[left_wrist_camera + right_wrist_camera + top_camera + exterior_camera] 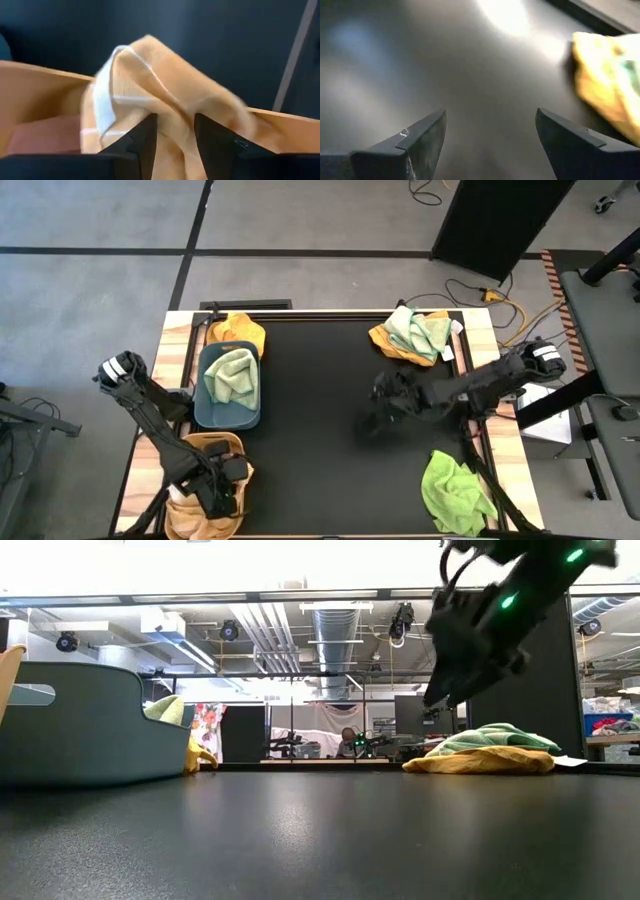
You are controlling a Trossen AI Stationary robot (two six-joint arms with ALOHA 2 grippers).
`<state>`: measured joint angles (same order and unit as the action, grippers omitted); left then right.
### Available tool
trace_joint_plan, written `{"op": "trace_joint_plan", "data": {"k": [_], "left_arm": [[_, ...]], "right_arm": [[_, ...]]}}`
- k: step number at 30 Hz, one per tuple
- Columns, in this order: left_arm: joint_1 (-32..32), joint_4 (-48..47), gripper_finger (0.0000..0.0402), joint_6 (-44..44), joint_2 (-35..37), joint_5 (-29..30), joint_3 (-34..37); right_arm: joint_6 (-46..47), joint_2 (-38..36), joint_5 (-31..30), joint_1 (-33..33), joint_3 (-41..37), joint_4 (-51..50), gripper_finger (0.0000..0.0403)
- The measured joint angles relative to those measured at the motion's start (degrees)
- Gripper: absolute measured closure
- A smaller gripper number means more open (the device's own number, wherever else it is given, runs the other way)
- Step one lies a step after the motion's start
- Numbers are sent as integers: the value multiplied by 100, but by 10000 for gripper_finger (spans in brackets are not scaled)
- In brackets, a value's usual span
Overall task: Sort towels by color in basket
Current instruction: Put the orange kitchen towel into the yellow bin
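My left gripper has its fingers slightly apart around the peach towel over the tan basket, so it may snag; right gripper fingers spread wide, empty.

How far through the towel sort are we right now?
Partly done. A pale green towel lies in the blue-grey basket. The left gripper is over the tan basket, fingers parted around a peach towel. The right gripper is open and empty above the mat. Left: the orange-and-mint pile, the lime towel, and the mustard towel.
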<state>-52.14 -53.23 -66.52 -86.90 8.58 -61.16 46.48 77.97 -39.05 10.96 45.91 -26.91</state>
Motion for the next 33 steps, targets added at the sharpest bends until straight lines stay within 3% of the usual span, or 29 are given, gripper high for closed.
{"op": "trace_joint_plan", "data": {"k": [7, 12, 16, 18, 24, 30, 33], "left_arm": [[3, 910, 305, -358, -2, -712, 1345], [7, 1312, 304, -381, 30, -858, 1603], [0, 896, 299, -266, 14, -978, 1214], [-8, 600, 298, -144, 19, -1002, 888], [-8, -89, 298, 436, 16, -751, -61], [-19, -2162, 298, 437, 8, 186, -895], [-17, -2736, 298, 415, 28, 691, -1122]], "right_arm": [[-363, 0, 3, -1644, -299, 4, 98], [-717, 45, 166, -2694, -448, 312, 95], [-1678, 268, 1006, -2972, -544, 1228, 104], [-2072, 458, 1056, -2968, -546, 1704, 111], [-2616, 1440, 1043, -3283, -415, 2808, 137], [-2384, 2235, 254, -3617, -194, 2928, 167], [-2373, 2430, 350, -3630, -192, 2924, 179]]}}
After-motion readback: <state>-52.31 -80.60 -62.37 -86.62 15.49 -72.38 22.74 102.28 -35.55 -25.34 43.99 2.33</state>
